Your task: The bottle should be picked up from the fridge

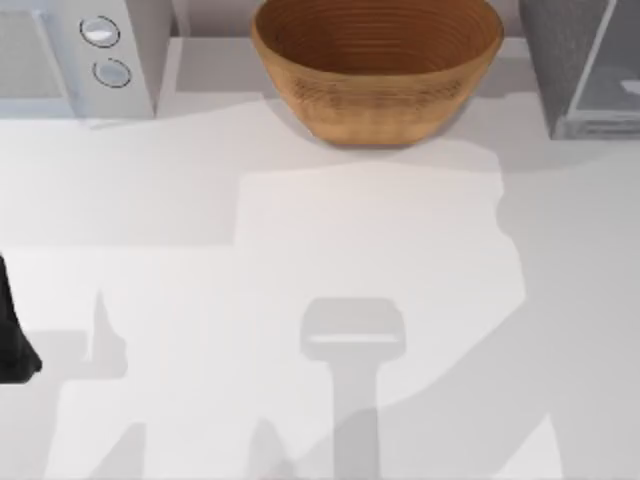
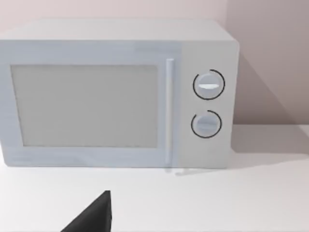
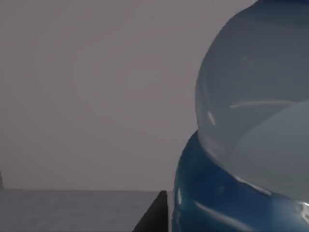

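The bottle (image 3: 256,106) sits very close in the right wrist view, with its pale-blue clear body and its bright blue lower part. A dark part of my right gripper (image 3: 152,216) lies right beside the bottle's lower part. Behind the bottle are a plain grey wall (image 3: 96,96) and a grey floor. The fridge (image 1: 565,60) stands at the table's back right, dark grey and speckled, with its pale glassy panel (image 1: 612,85) angled outward. My left arm (image 1: 12,345) is parked at the left edge of the table, and a dark part of its gripper (image 2: 91,218) faces the white appliance.
A white appliance (image 1: 70,55) with two round knobs (image 2: 208,85) stands at the back left. A large wooden bowl (image 1: 375,60) sits at the back centre, between that appliance and the fridge. Arm shadows fall across the white tabletop (image 1: 200,250).
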`<state>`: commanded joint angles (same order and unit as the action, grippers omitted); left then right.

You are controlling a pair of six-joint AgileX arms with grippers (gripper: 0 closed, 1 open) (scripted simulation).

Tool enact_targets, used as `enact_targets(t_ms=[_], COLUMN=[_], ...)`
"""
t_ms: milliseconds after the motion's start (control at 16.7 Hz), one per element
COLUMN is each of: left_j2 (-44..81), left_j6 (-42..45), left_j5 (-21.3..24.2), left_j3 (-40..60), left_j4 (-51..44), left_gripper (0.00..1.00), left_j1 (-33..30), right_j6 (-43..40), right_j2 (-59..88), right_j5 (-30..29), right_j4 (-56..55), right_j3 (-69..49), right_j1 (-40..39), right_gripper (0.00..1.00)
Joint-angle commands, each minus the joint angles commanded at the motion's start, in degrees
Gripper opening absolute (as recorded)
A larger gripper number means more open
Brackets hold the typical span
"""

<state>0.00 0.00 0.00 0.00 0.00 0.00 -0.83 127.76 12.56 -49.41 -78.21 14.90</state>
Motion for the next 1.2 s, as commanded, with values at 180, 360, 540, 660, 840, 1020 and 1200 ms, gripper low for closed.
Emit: enact_targets(t_ms=[180, 360, 540, 660, 840, 1020, 1200], left_j2=[0.0, 0.0, 0.0, 0.0, 0.0, 0.0, 0.0], left_j6=[0.0, 0.0, 0.0, 0.0, 0.0, 0.0, 0.0], left_j5=[0.0, 0.0, 0.0, 0.0, 0.0, 0.0, 0.0], left_j3=[0.0, 0.0, 0.0, 0.0, 0.0, 0.0, 0.0], left_j4=[0.0, 0.0, 0.0, 0.0, 0.0, 0.0, 0.0], left_gripper=[1.0, 1.0, 1.0, 1.0, 1.0, 1.0, 1.0], left_j1=[0.0, 0.0, 0.0, 0.0, 0.0, 0.0, 0.0], right_j6=[0.09, 0.1, 0.12, 0.15, 0.15, 0.19, 0.29], right_j2=[0.24, -1.76, -6.34, -8.63, -13.37, -15.71, -15.37], right_j5=[0.02, 0.19, 1.21, 2.37, 3.34, 3.81, 3.76], right_j4=[-0.14, -1.68, -4.5, -6.08, -9.19, -11.4, -11.23], right_j3=[0.2, 2.42, 9.41, 16.44, 24.52, 27.33, 27.16], right_j1=[0.0, 0.88, 1.62, 1.61, 2.39, 3.57, 3.25], right_gripper=[0.0, 0.0, 0.0, 0.0, 0.0, 0.0, 0.0])
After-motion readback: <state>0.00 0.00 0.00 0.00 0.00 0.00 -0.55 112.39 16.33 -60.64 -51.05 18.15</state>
